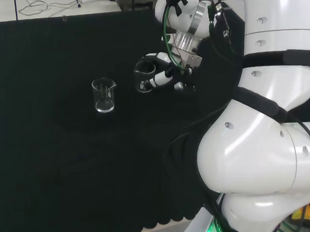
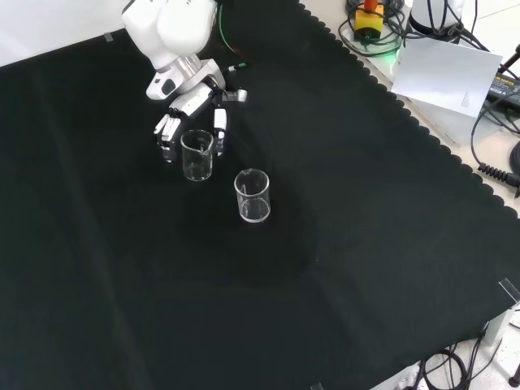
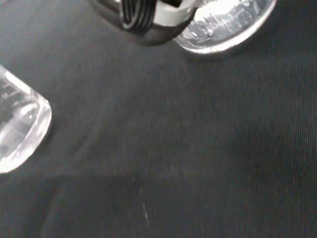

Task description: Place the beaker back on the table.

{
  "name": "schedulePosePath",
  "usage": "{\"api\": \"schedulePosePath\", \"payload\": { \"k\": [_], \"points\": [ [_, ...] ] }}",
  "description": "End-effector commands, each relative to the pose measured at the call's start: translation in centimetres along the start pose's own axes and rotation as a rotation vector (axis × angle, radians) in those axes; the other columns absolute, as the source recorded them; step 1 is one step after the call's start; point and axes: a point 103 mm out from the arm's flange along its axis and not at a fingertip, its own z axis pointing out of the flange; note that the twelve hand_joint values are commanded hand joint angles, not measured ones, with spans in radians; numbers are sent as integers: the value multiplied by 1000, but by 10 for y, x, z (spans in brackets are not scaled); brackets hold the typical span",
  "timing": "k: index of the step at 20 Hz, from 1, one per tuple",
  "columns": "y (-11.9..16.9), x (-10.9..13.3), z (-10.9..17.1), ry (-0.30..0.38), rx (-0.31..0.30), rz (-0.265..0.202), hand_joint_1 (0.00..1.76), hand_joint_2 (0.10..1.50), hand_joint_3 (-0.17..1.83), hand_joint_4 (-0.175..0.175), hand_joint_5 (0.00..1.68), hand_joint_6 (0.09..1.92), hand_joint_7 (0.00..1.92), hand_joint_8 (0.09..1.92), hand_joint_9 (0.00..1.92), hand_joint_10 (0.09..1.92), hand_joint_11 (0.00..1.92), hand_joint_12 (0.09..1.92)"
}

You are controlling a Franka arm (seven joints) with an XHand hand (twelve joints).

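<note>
The black and white hand is curled round a small clear glass beaker, fingers on both sides of its wall, and holds it upright. In the front view the beaker's base seems to sit at or just above the black cloth surface, though I cannot tell whether it touches. In the head view the held beaker sits in the fingers, just beyond the white arm.

To finish the step well, I judge the hand should bring the beaker straight down until its base rests flat on the cloth, keeping it upright, then uncurl the fingers outward evenly so neither side drags the wall. The withdrawal is best made upward and back toward the arm, away from the neighbour.

That neighbour is a second clear glass beaker with a spout, standing free on the cloth near the hand, on the far side of the held one from the arm; in the head view it stands apart. The wrist view shows both glass bases.

Count: two beakers, one hand
</note>
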Motion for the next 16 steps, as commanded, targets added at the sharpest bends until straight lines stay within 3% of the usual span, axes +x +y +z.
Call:
{"api": "schedulePosePath", "payload": {
  "k": [1, 8, 16],
  "points": [
    [0, 3, -14, 2, -47, 17, 1017, 924, -175, -77, 306, 207, 99, 726, 323, 721, 77, 1415],
    [-9, 20, -36, -7, -109, 24, 977, 906, -175, -78, 305, 125, 57, 730, 254, 750, 17, 1430],
    [-47, 54, -84, -47, -171, 58, 958, 904, -175, -79, 308, 112, 73, 739, 260, 760, 8, 1440]
  ]
}}
